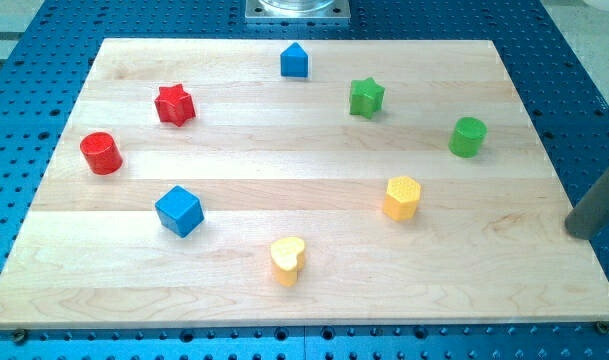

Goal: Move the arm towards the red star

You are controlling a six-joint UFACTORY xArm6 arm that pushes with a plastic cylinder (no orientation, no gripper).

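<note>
Near edge first: yellow heart point(287, 260) sits closest to the view's bottom, roughly centre. Behind it, blue cube point(179, 210) to the view's left and yellow hexagonal block point(402, 197) to the right. The rod comes in at the view's right edge; its lower end, the tip point(581, 234), rests at the right rim of the wooden tabletop point(314, 300) — well apart from every block, nearest to the green cylinder point(468, 136) and the yellow hexagonal block. No jaws on this end effector, just a plain rod, so nothing to spread or pinch; it touches no block.

Mid-board: red cylinder point(101, 153) far left, green cylinder far right. Further back: red star point(174, 104) upper left, green star point(365, 97) right of centre, and a blue house-shaped block point(295, 61) nearest the top edge.

Target is the red star — diagonally across the board from the tip, with the red cylinder just below-left of it and the blue cube further down.

Handling, as judged: small rigid block, looks light, should slide easily on smooth wood. No grasp possible; contact would be a side push. Star points mean an off-centre touch likely spins it — aim for the body centre. A straight diagonal path looks like it passes between the yellow hexagonal block and green star; clearance there needs watching.
</note>
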